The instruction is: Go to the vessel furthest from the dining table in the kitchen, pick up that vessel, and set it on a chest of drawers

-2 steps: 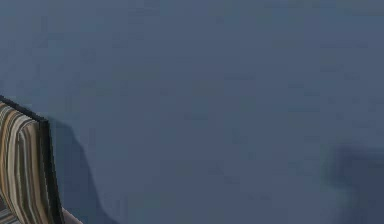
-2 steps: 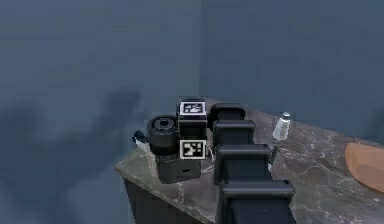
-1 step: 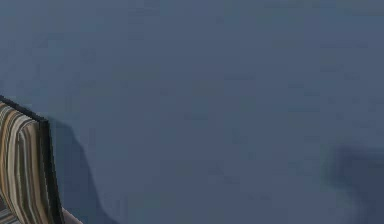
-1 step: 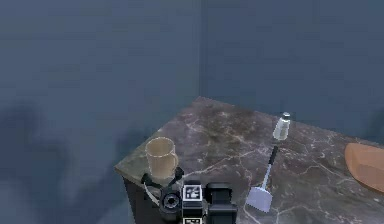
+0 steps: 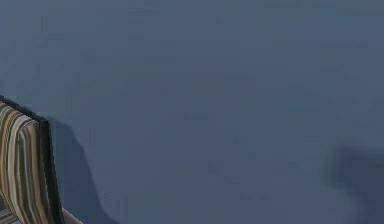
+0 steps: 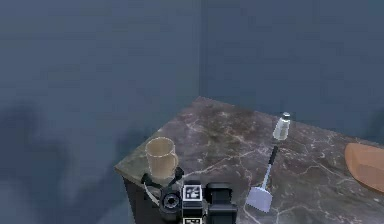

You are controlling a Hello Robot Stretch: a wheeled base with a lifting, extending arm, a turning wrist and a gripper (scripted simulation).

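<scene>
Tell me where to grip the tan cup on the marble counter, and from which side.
I'd grip the tan cup across its upper wall, just below the rim, coming from the counter's near edge, where the hand is. It stands upright by the corner, round, no handle visible; the spatula lies apart on the arm side view's right.

A striped upholstered chair point(image 5: 20, 165) with a dark frame stands against a plain blue-grey wall point(image 5: 210, 80). On a dark marble countertop point(image 6: 225, 135) lies a grey-bladed spatula point(image 6: 262, 198), a small metal-capped shaker point(image 6: 284, 125) upright near its handle end, and a flat orange-tan object point(image 6: 368, 166) at the arm side view's right edge.
</scene>
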